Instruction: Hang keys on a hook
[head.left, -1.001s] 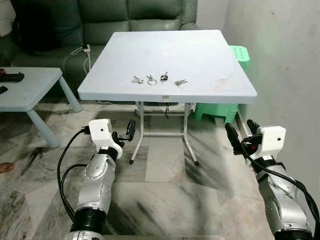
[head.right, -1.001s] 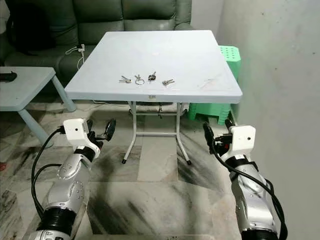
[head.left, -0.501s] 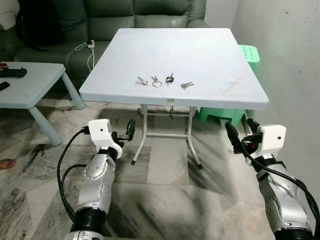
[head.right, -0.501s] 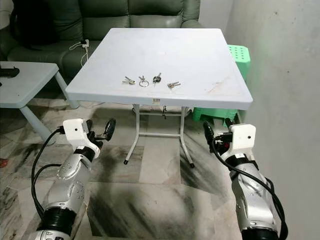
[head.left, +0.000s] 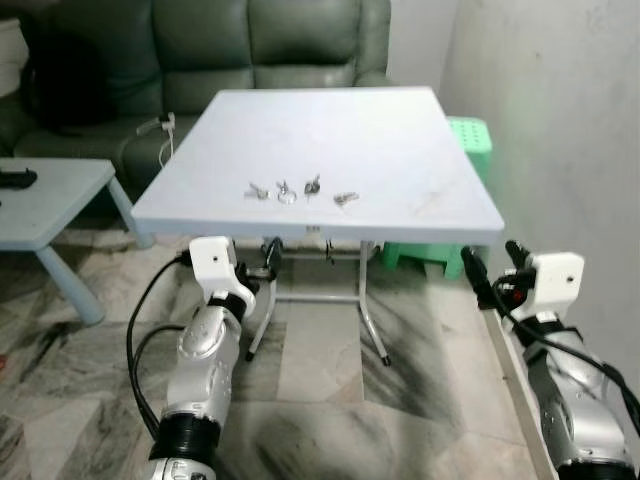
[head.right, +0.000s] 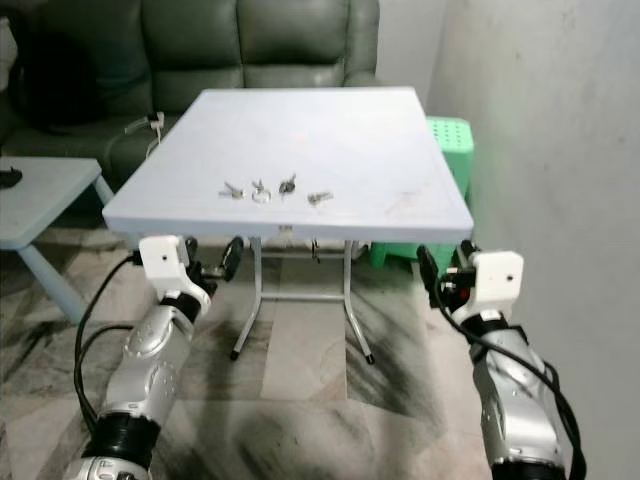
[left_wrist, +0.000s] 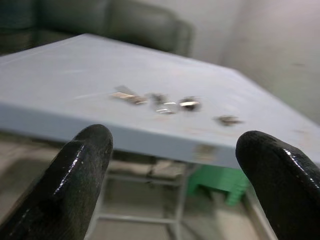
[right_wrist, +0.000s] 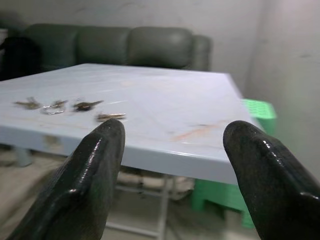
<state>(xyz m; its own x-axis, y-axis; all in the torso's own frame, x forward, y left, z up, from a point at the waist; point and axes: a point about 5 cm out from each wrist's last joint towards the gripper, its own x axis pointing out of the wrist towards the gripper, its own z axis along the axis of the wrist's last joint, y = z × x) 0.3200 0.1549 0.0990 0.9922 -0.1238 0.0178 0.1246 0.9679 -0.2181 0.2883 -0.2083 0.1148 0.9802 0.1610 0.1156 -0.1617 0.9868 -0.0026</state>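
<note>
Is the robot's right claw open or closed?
Open. The right gripper shows a wide gap between its two black fingers, with nothing held.

Both silver arms raised forward, forearms angled up. Left tool (head.left: 268, 256) and right tool (head.left: 492, 272) at similar height, each with black fingers spread apart, holding nothing.

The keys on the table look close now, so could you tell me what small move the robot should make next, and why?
Probably move the right gripper forward over the table and reach toward the keys. Both grippers are open higher than the tabletop, in front of its near edge, and the keys lie untouched in a row near that edge. No hook can be seen yet.
</note>
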